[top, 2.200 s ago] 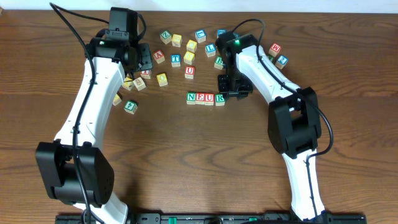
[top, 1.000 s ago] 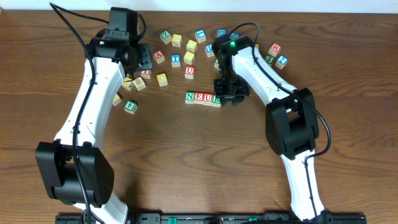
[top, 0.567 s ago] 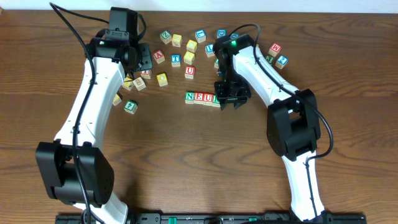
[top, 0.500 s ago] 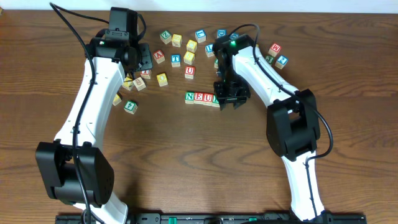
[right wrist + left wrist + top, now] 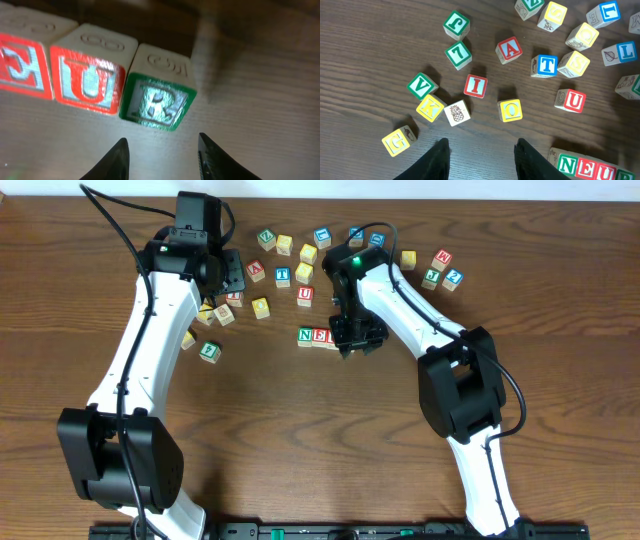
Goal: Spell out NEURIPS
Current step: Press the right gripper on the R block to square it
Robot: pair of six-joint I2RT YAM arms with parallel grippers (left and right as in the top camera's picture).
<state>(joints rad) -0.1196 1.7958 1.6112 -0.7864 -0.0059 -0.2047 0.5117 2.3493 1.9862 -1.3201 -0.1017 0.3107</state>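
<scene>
Right wrist view: right gripper (image 5: 162, 150) is hovering parted and empty above R (image 5: 157, 102), which is sitting in line beside U (image 5: 87, 85). I am worrying a finger clips R, knocking it out of line. Left gripper (image 5: 481, 152) is hanging parted, empty, near I (image 5: 475, 85).

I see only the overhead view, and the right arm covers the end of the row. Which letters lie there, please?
Observer: The right wrist view shows the red E cube, red U cube and green R cube side by side.
Operator: Is the R straight?
Observer: Yes, it sits in line with the U.
Operator: Is anything held on that side?
Observer: No, the right gripper is open and empty, near the R.
</scene>
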